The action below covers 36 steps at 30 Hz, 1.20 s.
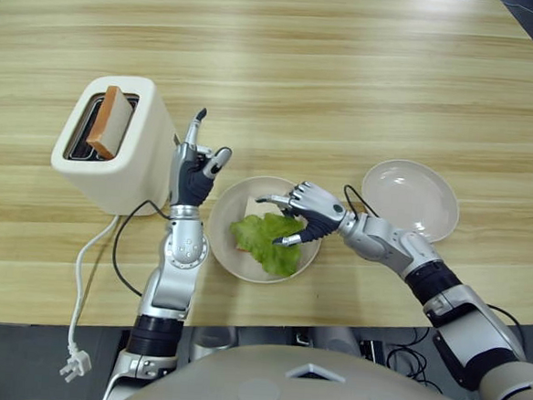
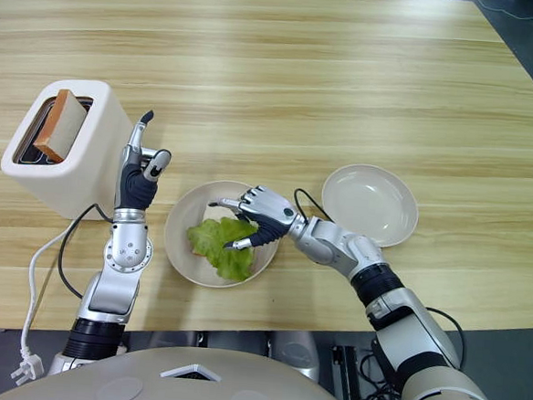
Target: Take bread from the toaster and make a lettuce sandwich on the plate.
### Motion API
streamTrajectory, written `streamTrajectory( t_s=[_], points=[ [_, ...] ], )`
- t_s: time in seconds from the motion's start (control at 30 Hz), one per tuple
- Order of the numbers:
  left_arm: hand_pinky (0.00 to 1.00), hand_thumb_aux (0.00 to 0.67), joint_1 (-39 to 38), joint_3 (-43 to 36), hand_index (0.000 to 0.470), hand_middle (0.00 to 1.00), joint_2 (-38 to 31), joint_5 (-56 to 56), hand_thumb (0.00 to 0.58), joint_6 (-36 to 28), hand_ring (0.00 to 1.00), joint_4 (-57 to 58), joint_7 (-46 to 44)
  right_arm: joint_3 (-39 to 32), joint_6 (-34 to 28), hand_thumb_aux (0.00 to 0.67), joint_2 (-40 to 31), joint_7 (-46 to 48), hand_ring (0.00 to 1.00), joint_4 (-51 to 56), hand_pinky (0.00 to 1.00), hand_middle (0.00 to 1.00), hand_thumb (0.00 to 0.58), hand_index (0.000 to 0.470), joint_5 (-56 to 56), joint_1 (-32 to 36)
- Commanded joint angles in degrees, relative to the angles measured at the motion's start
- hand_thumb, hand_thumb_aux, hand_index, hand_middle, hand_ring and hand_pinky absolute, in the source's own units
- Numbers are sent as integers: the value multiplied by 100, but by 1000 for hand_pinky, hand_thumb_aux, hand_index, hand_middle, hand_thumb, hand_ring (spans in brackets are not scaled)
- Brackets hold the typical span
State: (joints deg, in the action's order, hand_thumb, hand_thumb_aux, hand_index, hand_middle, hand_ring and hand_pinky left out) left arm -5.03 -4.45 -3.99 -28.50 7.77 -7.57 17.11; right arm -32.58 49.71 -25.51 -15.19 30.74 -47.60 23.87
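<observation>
Green lettuce leaf [image 1: 266,239] on bread in beige round plate [image 1: 220,232]; brown toast slice [image 1: 112,123] left in cream toaster [image 1: 131,168]; left hand [image 1: 195,172], right hand [image 1: 311,212]: fingers partly curled, empty.

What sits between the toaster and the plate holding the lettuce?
The robot's left hand stands upright there, holding nothing, close beside the toaster and just left of the plate. Both eye views show it.

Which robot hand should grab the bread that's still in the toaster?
The left robot hand. It is right beside the toaster, while the right robot hand is over the lettuce.
</observation>
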Motion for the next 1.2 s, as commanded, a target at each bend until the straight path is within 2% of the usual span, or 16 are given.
streamTrajectory(
  t_s=[0.03, 0.33, 0.57, 0.73, 0.77, 0.8, 0.83, 0.9, 0.93, 0.97, 1.0, 1.03, 1.07, 1.17, 1.2],
  points=[
    [1000, 0, 19, -38, 0, 1000, 20, 84, 0, 7, 1000, 144, -19, 42, -47, 0, 10, -11, 0, -12, 0, 0, 0, 0, -54, 13],
    [1000, 0, -37, -38, 0, 1000, 27, 169, 0, 33, 1000, 164, -55, 67, -104, 0, 14, -29, 0, 35, 0, 0, 0, 0, -36, 23],
    [1000, 0, -55, -85, 0, 1000, 29, 205, 0, 60, 1000, 178, -64, 109, -850, 0, -105, -117, 0, 335, 0, 0, 0, 0, -353, 218],
    [1000, 0, -60, -26, 0, 1000, -26, 160, 0, 108, 1000, -87, -34, -57, -1232, 0, -128, 62, 0, 301, 0, 0, 0, 0, -447, 4],
    [773, 0, -54, -21, 0, 773, -33, 158, 0, 107, 773, -106, -35, -80, -1272, 0, -131, 78, 0, 259, 0, 0, 0, 0, -457, -45],
    [251, 0, -34, -16, 0, 251, -42, 161, 0, 102, 251, -72, -39, -156, -1341, 0, -140, 33, 0, 169, 0, 0, 0, 0, -595, -106],
    [0, 0, -19, -19, 0, 0, -49, 155, 0, 94, 0, -34, -42, -232, -1398, 0, -143, -18, 0, 76, 0, 0, 0, 0, -722, -169],
    [0, 0, -20, -36, 0, 0, -55, 113, 0, 74, 0, 7, -25, -339, -1451, 0, -123, -77, 0, -88, 0, 0, 0, 0, -881, -286],
    [0, 0, -31, -46, 0, 0, -51, 97, 0, 67, 0, 4, -16, -380, -1476, 53, -116, -105, 0, -139, 0, 0, 87, 36, -940, -319],
    [0, 0, -41, -54, 0, 0, -45, 84, 0, 61, 0, -3, -10, -412, -1497, 74, -116, -130, 0, -185, 0, 0, 120, 51, -989, -345],
    [0, 0, -45, -60, 0, 0, -40, 76, 0, 58, 0, -7, -8, -435, -1514, 145, -117, -145, 0, -221, 0, 0, 223, 99, -1028, -366],
    [0, 0, -45, -65, 0, 0, -36, 71, 0, 57, 0, -4, -8, -454, -1526, 263, -118, -148, 0, -235, 0, 0, 366, 180, -1042, -379],
    [0, 0, -43, -68, 0, 0, -34, 67, 0, 59, 0, 4, -7, -473, -1528, 336, -116, -141, 0, -223, 0, 0, 436, 231, -1048, -384],
    [0, 0, -49, -73, 0, 0, -25, 58, 0, 64, 0, 19, -1, -508, -1533, 410, -125, -163, 0, -166, 0, 0, 493, 281, -1053, -371],
    [0, 0, -52, -73, 0, 0, -22, 56, 0, 72, 0, 35, 3, -511, -1537, 415, -132, -173, 0, -162, 0, 0, 496, 285, -1051, -366]
  ],
)
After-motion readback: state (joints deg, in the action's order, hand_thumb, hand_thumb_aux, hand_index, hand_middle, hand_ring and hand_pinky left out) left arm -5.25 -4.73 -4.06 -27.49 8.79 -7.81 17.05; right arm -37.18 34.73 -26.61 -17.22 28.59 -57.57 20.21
